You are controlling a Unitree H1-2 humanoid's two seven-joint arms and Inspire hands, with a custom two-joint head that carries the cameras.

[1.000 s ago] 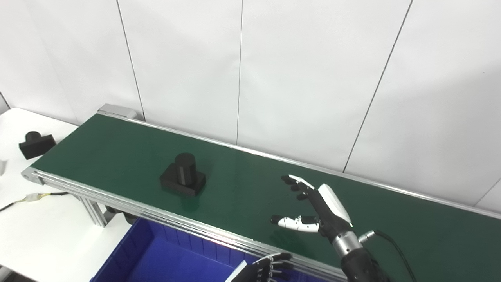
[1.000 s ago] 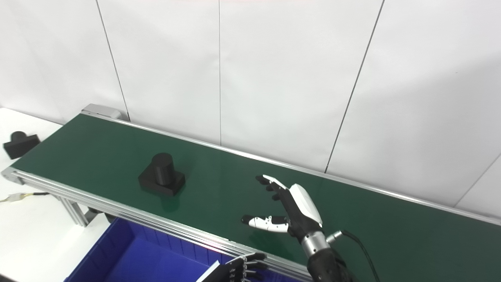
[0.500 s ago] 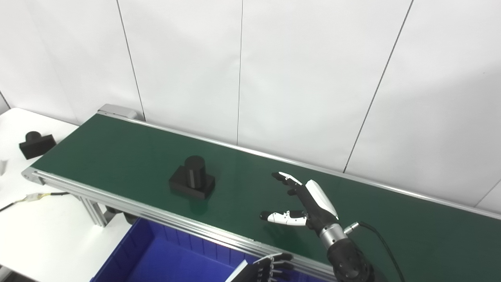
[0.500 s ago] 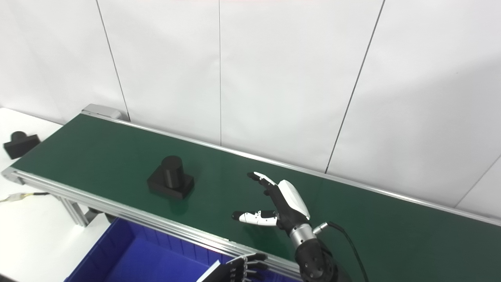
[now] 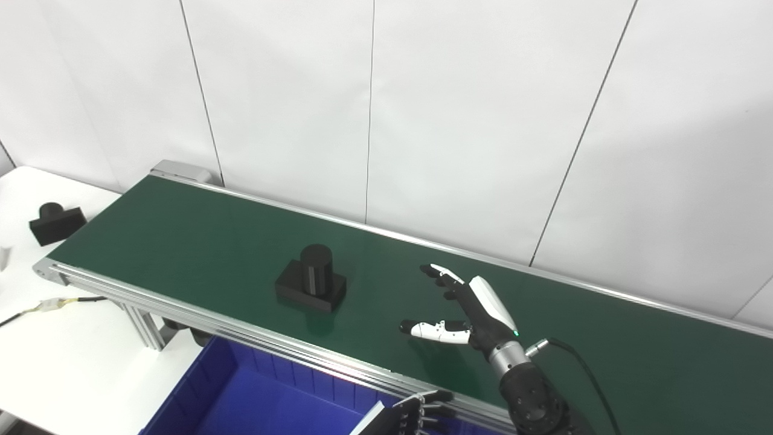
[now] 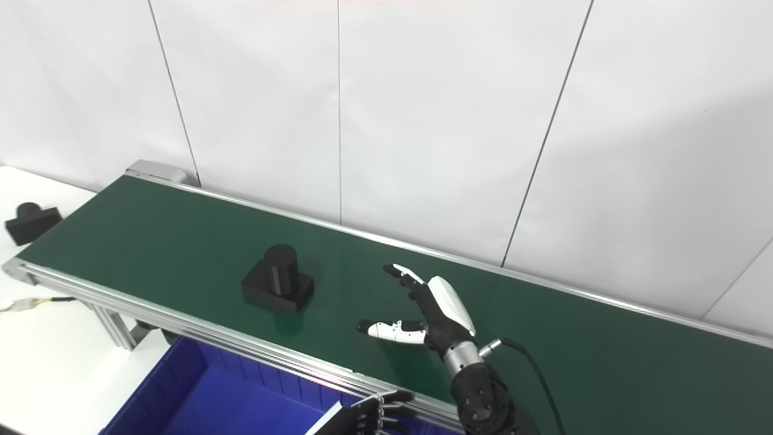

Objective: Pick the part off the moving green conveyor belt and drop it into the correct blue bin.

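Observation:
A black part (image 5: 311, 278), a square base with an upright cylinder on top, rides on the green conveyor belt (image 5: 181, 235) left of the middle. My right hand (image 5: 468, 311) is open above the belt, to the right of the part and apart from it, with fingers and thumb spread toward it. It holds nothing. My left hand (image 5: 416, 412) shows as dark fingers and part of its white-and-black back at the bottom edge, in front of the belt's near rail and over the blue bin (image 5: 253, 399). Whether it is open I cannot tell.
A second black part (image 5: 55, 222) of the same shape lies on the white table (image 5: 54, 356) left of the belt. A cable with a connector (image 5: 51, 304) runs under the belt's left end. A white panel wall stands close behind the belt.
The part has ridden the belt to the right, closer to my right hand. My right hand has moved a little left toward it, still open. The left hand has not moved.

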